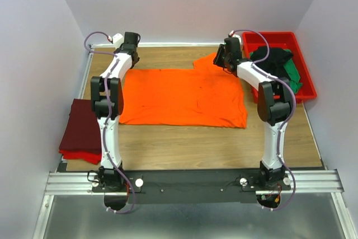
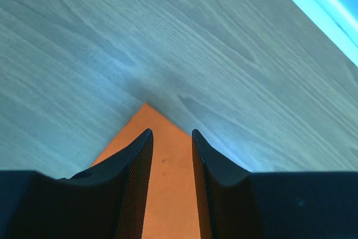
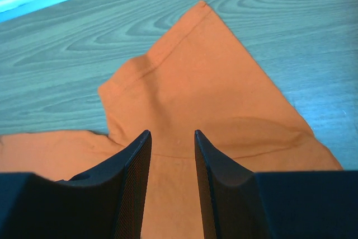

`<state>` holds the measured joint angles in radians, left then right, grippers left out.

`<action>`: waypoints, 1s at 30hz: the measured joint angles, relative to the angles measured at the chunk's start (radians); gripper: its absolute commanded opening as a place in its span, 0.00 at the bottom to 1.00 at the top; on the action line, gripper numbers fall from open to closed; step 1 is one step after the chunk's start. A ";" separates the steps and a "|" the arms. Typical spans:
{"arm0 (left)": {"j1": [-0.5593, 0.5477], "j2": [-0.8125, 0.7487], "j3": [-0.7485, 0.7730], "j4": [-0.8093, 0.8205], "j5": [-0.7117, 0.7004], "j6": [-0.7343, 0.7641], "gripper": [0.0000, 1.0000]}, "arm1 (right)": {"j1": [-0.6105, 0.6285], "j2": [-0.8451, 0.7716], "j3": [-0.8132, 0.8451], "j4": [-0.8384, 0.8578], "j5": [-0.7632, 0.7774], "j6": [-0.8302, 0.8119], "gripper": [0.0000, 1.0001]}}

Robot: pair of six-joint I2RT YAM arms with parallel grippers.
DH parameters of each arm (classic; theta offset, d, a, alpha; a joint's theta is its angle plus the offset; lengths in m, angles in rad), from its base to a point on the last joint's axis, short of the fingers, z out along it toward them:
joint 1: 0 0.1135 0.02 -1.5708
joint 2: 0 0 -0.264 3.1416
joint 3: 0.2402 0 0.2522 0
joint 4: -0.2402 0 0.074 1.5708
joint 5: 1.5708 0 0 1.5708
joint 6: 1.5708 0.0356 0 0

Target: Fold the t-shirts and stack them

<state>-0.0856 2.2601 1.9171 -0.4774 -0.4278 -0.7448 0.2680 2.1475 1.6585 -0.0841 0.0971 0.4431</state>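
Note:
A bright orange t-shirt (image 1: 184,96) lies spread flat in the middle of the wooden table. My left gripper (image 1: 131,43) is at its far left corner. In the left wrist view the jaws (image 2: 170,134) stand open astride that pointed corner of the orange t-shirt (image 2: 168,188). My right gripper (image 1: 222,57) is over the far right sleeve. In the right wrist view it (image 3: 172,132) is open, fingers either side of the sleeve seam of the orange t-shirt (image 3: 196,76). A folded maroon t-shirt (image 1: 84,121) lies on a red one (image 1: 78,155) at the table's left edge.
A rigid red tray (image 1: 306,94) stands at the back right, holding a black t-shirt (image 1: 274,60) and a green one (image 1: 292,75). Grey walls close in the back and both sides. The rail with both arm bases runs along the near edge.

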 measured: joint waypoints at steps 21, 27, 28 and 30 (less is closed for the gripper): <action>0.003 0.183 0.197 -0.165 -0.059 -0.039 0.38 | -0.028 0.074 0.043 0.001 -0.056 -0.044 0.44; 0.013 0.201 0.202 -0.177 -0.058 -0.047 0.32 | -0.040 0.086 0.043 0.001 -0.064 -0.044 0.45; 0.014 0.202 0.203 -0.179 -0.058 -0.048 0.30 | -0.043 0.087 0.043 0.001 -0.066 -0.044 0.45; 0.014 0.203 0.204 -0.182 -0.058 -0.049 0.22 | -0.051 0.093 0.051 0.000 -0.069 -0.044 0.48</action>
<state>-0.0711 2.4634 2.1208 -0.6590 -0.4858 -0.7937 0.2169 2.2410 1.7100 -0.0837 0.0284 0.3988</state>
